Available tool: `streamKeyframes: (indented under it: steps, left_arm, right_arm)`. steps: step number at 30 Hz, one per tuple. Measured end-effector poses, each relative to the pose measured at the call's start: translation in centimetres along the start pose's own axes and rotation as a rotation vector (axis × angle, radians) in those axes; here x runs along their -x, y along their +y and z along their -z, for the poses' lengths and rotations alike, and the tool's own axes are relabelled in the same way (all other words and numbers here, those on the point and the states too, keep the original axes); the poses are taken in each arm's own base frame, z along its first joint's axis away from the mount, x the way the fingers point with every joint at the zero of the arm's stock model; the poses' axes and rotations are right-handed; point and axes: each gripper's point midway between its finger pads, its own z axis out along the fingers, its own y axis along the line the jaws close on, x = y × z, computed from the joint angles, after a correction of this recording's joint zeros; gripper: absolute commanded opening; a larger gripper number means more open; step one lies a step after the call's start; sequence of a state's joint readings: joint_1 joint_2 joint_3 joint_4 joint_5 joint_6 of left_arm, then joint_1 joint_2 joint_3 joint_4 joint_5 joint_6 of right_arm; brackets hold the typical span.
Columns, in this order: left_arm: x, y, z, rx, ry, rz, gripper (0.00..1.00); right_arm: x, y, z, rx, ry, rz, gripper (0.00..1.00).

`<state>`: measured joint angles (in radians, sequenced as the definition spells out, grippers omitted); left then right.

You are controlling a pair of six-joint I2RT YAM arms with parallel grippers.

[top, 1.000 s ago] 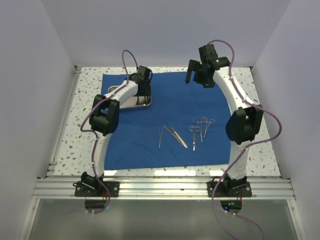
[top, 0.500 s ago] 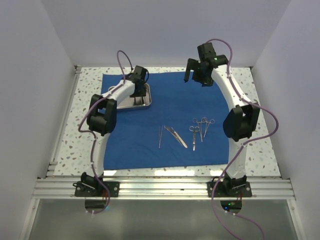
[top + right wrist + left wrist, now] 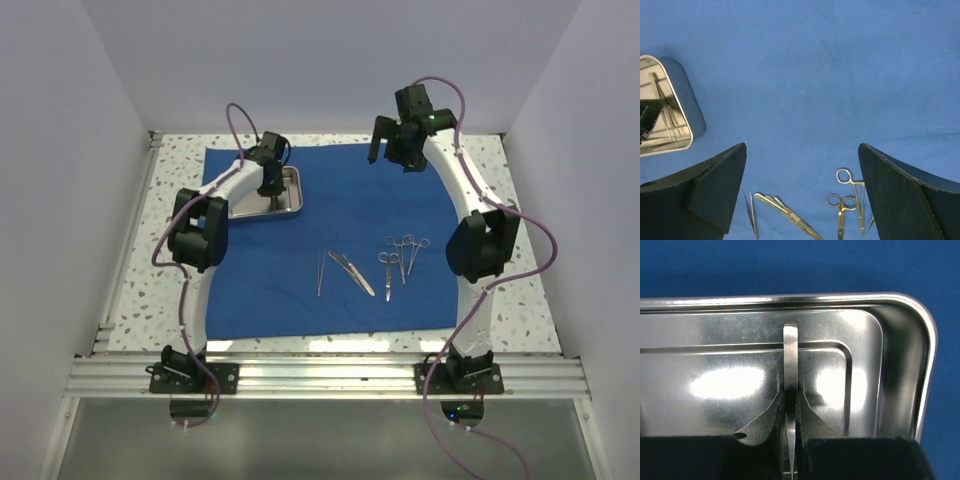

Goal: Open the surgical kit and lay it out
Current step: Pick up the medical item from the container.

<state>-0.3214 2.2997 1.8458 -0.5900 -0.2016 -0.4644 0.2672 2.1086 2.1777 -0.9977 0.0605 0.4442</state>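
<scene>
The royal-blue cloth [image 3: 330, 225] lies spread flat on the table. The steel tray [image 3: 293, 205] sits on its far left part. My left gripper [image 3: 269, 192] reaches down into the tray [image 3: 900, 355] and is shut [image 3: 790, 401] on a slim flat silver instrument [image 3: 790, 357] with a rounded end. Laid out on the cloth are tweezers [image 3: 320, 272], a scalpel handle [image 3: 352, 273], scissors [image 3: 387, 272] and ring-handled forceps [image 3: 410, 250]. My right gripper [image 3: 383, 152] hangs open and empty above the far middle of the cloth [image 3: 802, 155].
The speckled tabletop [image 3: 520, 180] borders the cloth on all sides. A metal rail [image 3: 130, 230] runs along the left edge. White walls stand close on three sides. In the right wrist view the tray [image 3: 687, 117] shows at the left and the laid-out instruments [image 3: 850, 200] at the bottom.
My left arm has swung left, taking its gripper leftward inside the tray. The right gripper shifted slightly at first, then stayed still. The laid-out instruments have not moved.
</scene>
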Motion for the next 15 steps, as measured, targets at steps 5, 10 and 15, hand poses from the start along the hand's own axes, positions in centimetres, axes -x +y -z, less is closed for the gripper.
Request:
streamKeyframes:
  steps: [5,10,15]
  left_arm:
    - [0.2,-0.1,0.2,-0.001,-0.002,0.000,0.00]
    - [0.2,-0.1,0.9,0.001,0.034,-0.016,0.00]
    - [0.4,-1.0,2.3,-0.065,0.046,-0.039,0.00]
  right_arm:
    - [0.0,0.0,0.0,0.000,0.001,0.000,0.97]
    - [0.0,0.0,0.0,0.000,0.001,0.000,0.97]
    - [0.1,0.3,0.2,0.013,-0.001,-0.001,0.96]
